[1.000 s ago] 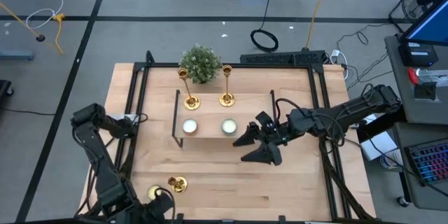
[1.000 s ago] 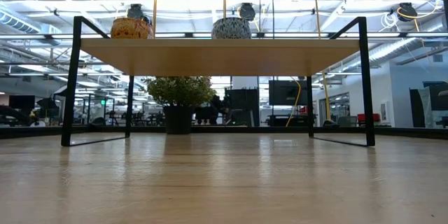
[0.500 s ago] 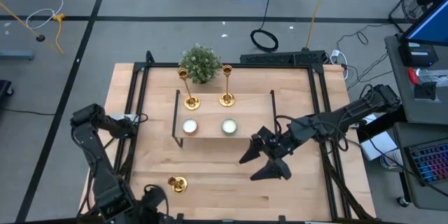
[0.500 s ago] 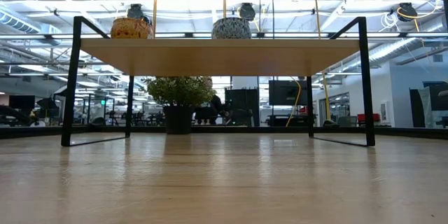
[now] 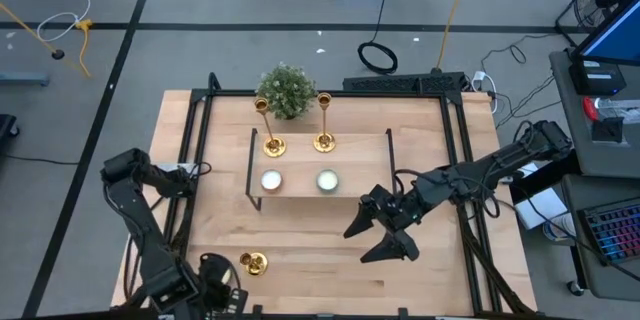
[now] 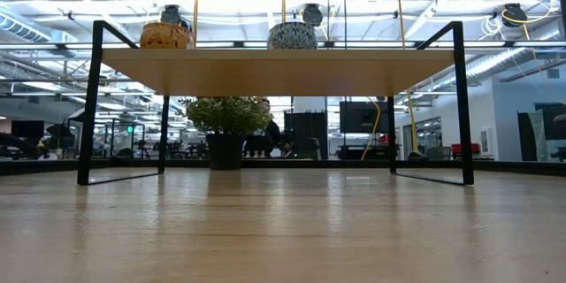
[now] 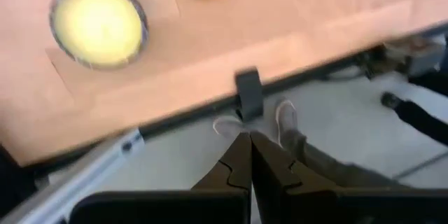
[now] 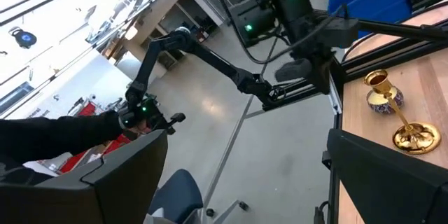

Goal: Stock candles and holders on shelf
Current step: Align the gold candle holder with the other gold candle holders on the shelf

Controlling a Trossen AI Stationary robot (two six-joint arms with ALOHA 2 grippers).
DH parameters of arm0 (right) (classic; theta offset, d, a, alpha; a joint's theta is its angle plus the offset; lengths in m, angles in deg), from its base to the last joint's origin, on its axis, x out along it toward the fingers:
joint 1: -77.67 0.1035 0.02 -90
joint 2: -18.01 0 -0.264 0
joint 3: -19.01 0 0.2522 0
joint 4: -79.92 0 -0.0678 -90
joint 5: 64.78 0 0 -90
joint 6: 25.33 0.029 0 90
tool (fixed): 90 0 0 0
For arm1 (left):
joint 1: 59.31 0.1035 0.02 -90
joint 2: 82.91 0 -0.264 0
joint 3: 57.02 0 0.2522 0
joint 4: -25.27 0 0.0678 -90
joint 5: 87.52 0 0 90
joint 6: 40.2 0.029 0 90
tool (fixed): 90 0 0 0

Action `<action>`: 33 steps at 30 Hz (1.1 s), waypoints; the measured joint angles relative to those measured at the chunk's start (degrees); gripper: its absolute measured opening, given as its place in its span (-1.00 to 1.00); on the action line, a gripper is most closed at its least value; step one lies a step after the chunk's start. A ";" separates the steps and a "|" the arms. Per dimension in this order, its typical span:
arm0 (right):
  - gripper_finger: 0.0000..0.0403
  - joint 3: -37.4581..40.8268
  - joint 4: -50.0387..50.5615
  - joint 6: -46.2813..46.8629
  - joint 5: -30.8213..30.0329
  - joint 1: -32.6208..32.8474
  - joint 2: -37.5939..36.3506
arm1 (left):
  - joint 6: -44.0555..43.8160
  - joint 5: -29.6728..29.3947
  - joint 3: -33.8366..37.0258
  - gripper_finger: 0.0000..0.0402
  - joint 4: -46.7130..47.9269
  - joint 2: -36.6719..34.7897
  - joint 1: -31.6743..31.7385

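The shelf (image 5: 320,165) stands in the upper middle of the high view, its black legs on the bench (image 5: 320,260). It carries four of the task's things. Two candles sit along its near edge, a white one (image 5: 270,181) on the left and a pale greenish one (image 5: 327,180) beside it. Behind them, at the far edge, stand two gold holders: the left holder (image 5: 268,130) and the right holder (image 5: 324,125), both upright, each roughly in line with the candle in front of it. In the low view the same two candles show on top of the board in the upper left and centre, with the thin gold stems rising behind them.

The third holder (image 5: 252,263) stands upright on the bare bench at the lower left of the high view, well apart from the shelf. The yellowish candle (image 7: 98,23) shows in the upper left of the left wrist view, flat on the bench, near that holder's gold base.

A green bushy plant (image 5: 286,90) stands just beyond the shelf's far edge.

The left gripper (image 7: 246,155) hangs past the near bench edge at the lower left, jaws closed together and holding nothing. The right gripper (image 5: 382,232) hovers over the bench at centre right, below and to the right of the shelf, jaws spread wide and empty.
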 joint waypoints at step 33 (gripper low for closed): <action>0.93 0.00 2.29 -0.26 0.11 4.24 0.00 | -0.80 4.51 2.10 -0.98 1.15 -0.02 2.08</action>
